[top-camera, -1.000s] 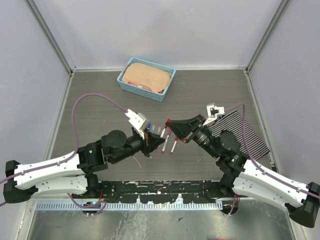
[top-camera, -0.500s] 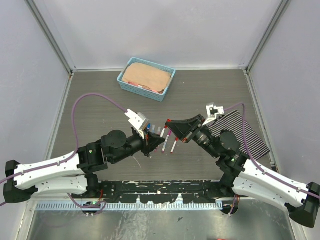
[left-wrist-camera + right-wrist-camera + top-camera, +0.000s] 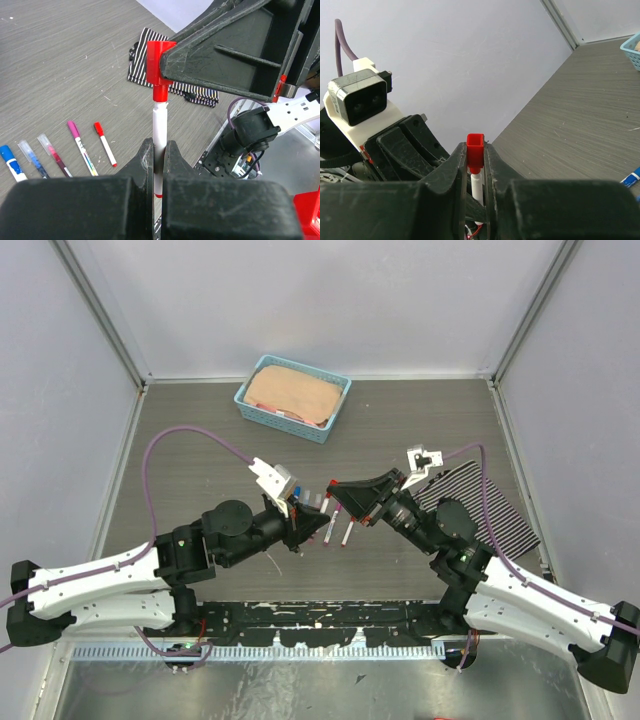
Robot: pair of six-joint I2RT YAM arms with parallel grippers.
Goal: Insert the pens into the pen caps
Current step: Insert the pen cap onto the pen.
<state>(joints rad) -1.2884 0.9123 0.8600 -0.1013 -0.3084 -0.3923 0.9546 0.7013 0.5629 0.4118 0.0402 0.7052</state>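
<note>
We find no legible txt, brand, no. or sign in any view. The only print we spot is a tiny multicoloured strip on the thin white-barrelled marker pen w/ a magenta cap & some blue print on the blue-capped one, lying on the grey wood-grain table. It's too small & blurred for us to read, so we can't tell if it's letters, digits or just a logo.

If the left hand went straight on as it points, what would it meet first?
Most likely the body of the right hand, which has the red cap clamped in it; the held pen has its tip at the cap's mouth.
</note>
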